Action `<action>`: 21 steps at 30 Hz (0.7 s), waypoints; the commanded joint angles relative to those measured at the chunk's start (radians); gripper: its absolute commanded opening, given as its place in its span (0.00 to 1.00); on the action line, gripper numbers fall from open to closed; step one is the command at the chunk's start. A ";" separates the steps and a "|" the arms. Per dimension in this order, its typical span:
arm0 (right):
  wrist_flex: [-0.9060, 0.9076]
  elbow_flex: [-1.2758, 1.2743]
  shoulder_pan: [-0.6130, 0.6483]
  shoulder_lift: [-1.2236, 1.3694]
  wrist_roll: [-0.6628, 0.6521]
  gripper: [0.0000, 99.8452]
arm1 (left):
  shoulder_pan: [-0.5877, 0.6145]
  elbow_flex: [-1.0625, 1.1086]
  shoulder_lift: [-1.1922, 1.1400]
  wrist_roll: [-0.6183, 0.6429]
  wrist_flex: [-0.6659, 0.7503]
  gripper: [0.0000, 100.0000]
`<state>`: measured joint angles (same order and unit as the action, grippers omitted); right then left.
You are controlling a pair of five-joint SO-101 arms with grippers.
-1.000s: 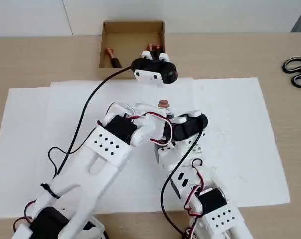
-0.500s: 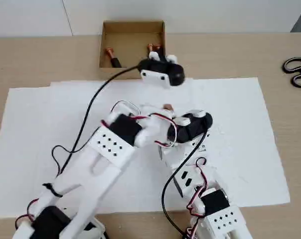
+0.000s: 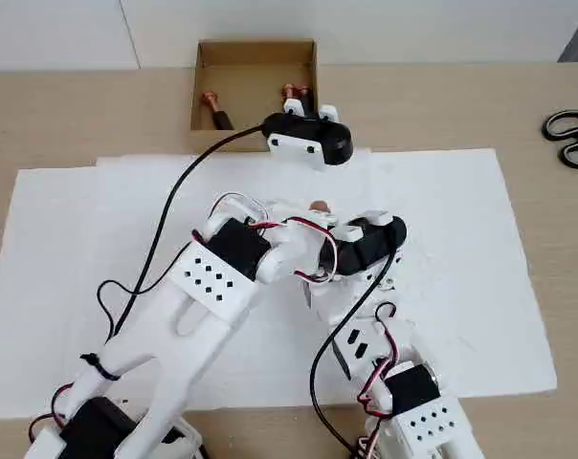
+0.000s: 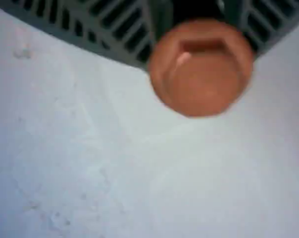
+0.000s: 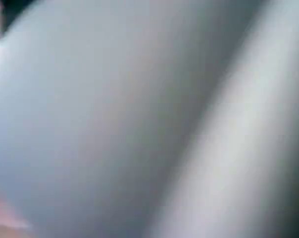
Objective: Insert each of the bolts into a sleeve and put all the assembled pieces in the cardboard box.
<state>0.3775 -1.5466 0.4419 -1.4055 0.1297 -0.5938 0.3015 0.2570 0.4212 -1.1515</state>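
Facing the left wrist view end-on, the bolt (image 4: 201, 67) shows a round, hex-socketed copper head, its long axis aimed at the camera. The high view sets it head-up over the white paper (image 3: 461, 239) between both arms (image 3: 212, 277), short of the cardboard box (image 3: 254, 81); how open either hand is, I cannot tell.

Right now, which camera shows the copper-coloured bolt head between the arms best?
The left wrist view: the bolt head is large and close, above white paper. The high view gives a small, partly covered glimpse of it. The right wrist view offers pale shapes I cannot identify.
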 commanded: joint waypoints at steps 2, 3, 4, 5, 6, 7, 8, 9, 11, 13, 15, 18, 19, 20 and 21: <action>-0.030 0.017 -0.012 -0.024 -0.015 0.00 | -0.015 -0.015 0.002 0.021 -0.044 0.29; -0.030 0.017 -0.012 -0.024 -0.015 0.00 | -0.015 -0.015 0.002 0.028 -0.046 0.30; -0.030 0.017 -0.012 -0.024 -0.015 0.00 | -0.015 -0.016 0.002 0.029 -0.046 0.31; -0.030 0.017 -0.012 -0.024 -0.015 0.00 | -0.015 -0.016 0.002 0.029 -0.043 0.31; -0.030 0.017 -0.012 -0.024 -0.015 0.00 | -0.014 -0.024 0.002 0.029 -0.043 0.31; -0.030 0.017 -0.012 -0.024 -0.015 0.00 | -0.012 -0.041 0.002 0.029 -0.049 0.31; -0.030 0.017 -0.012 -0.024 -0.015 0.00 | -0.002 -0.059 0.002 0.029 -0.057 0.31; -0.030 0.017 -0.012 -0.024 -0.015 0.00 | 0.017 -0.076 0.002 0.031 -0.061 0.31; -0.030 0.017 -0.012 -0.024 -0.015 0.00 | 0.052 -0.116 0.002 0.031 -0.069 0.31; -0.031 0.017 -0.012 -0.024 -0.015 0.00 | 0.091 -0.139 0.002 0.031 -0.069 0.31; -0.031 0.017 -0.012 -0.024 -0.015 0.00 | 0.114 -0.151 0.002 0.031 -0.069 0.31; -0.031 0.020 -0.013 -0.024 -0.015 0.00 | 0.147 -0.157 0.002 0.031 -0.064 0.31; -0.030 0.023 -0.015 -0.024 -0.015 0.00 | 0.163 -0.157 0.002 0.031 -0.064 0.31; -0.030 0.025 -0.015 -0.024 -0.015 0.00 | 0.180 -0.157 0.002 0.031 -0.063 0.31; -0.030 0.025 -0.015 -0.024 -0.015 0.00 | 0.195 -0.157 0.002 0.031 -0.063 0.31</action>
<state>0.3775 -1.5466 0.4358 -1.4070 0.1250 -0.4342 0.1895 0.2555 0.4457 -1.2175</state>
